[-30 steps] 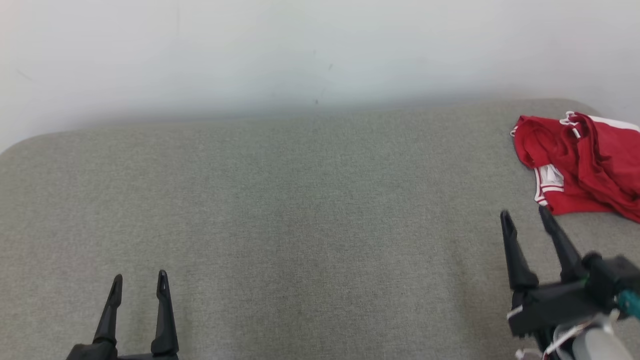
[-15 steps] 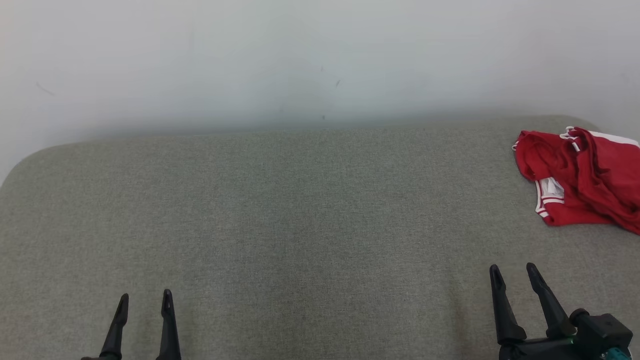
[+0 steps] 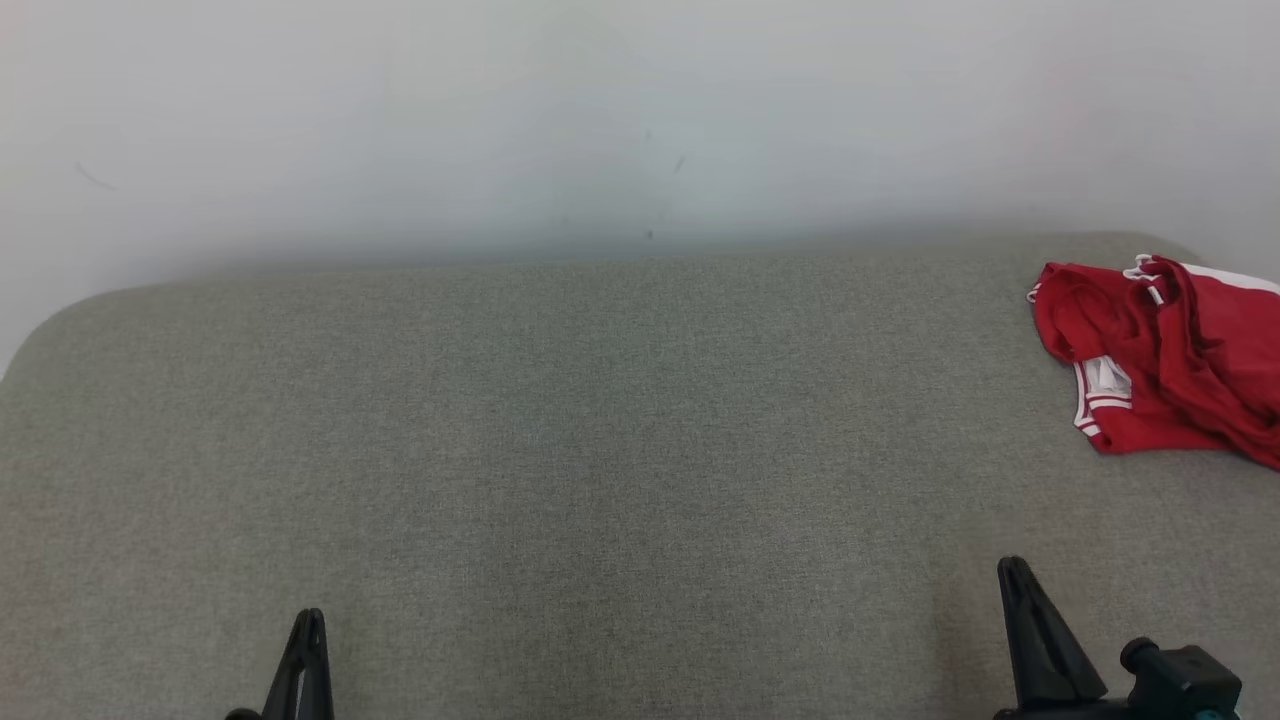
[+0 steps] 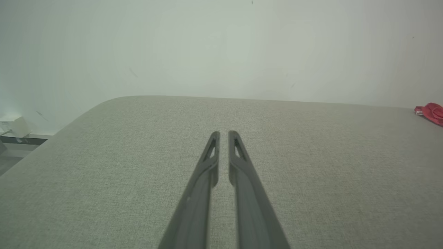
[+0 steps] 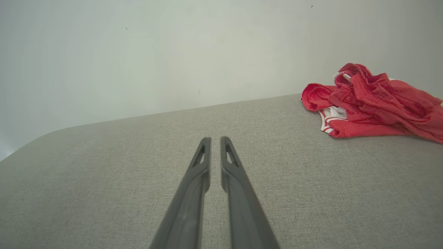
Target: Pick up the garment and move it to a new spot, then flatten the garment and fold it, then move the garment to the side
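Note:
The garment [image 3: 1170,360] is a crumpled red piece with white trim, lying at the far right of the grey fabric table [image 3: 600,420]; it also appears as the garment [image 5: 370,103] and, at the frame edge, the garment [image 4: 431,112]. My left gripper [image 3: 307,615] pokes up at the lower left, well away from it. My right gripper [image 3: 1012,565] sits at the lower right, short of the cloth. Seen along its fingers, the left gripper [image 4: 221,133] has them drawn almost together with nothing between, and so does the right gripper [image 5: 215,139].
A pale wall [image 3: 640,120] rises just behind the table's rounded far edge. A small white box [image 4: 14,125] sits beyond the table's left corner. Bare grey fabric stretches across the middle and left of the table.
Both grippers have closed from wide open to nearly together. Both have dropped lower in the head view, the right one backing away from the garment. The camera tilted slightly at first.

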Robot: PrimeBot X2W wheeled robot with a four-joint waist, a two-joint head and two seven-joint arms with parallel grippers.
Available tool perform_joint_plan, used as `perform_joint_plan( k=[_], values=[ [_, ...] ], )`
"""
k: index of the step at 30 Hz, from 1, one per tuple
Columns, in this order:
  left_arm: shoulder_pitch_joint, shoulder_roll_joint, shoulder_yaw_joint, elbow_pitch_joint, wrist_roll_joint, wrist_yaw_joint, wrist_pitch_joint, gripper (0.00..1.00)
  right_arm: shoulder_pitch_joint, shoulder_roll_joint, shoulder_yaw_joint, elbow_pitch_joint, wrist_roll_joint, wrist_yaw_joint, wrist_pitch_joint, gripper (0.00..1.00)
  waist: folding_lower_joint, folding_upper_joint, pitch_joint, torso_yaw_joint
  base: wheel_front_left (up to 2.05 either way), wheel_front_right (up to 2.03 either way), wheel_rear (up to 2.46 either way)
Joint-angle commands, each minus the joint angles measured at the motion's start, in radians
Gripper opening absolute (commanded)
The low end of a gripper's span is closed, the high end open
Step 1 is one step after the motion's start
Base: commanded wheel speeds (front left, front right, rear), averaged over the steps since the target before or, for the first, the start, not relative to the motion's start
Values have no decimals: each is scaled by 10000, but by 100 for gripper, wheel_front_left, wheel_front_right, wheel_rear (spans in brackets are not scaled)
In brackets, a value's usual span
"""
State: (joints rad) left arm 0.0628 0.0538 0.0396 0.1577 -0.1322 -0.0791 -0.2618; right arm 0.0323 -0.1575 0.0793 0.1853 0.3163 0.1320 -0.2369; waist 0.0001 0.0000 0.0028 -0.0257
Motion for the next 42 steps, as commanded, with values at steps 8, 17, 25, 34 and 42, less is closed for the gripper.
perform_joint_plan(
  k=[8,17,25,34,42],
  values=[
    [-203,-9,125,219,-1200,-45,372,0,-68,83,-118,105,1094,-1,264,0,0,0,0,13,0,0,0],
    [-401,-11,182,268,-3092,-111,811,0,-275,189,-334,171,2771,-3,684,0,0,0,0,33,0,0,0],
    [-555,-12,238,324,-4442,-163,1143,0,-416,270,-494,215,3968,-4,986,0,0,0,0,49,0,0,0],
    [-719,-14,305,391,-5830,-208,1491,0,-551,359,-664,259,5191,-6,1308,0,0,0,1,68,0,0,0],
    [-847,-15,364,448,-6949,-256,1773,0,-673,433,-806,295,6188,-7,1565,0,0,0,1,84,0,0,0]
  ],
)
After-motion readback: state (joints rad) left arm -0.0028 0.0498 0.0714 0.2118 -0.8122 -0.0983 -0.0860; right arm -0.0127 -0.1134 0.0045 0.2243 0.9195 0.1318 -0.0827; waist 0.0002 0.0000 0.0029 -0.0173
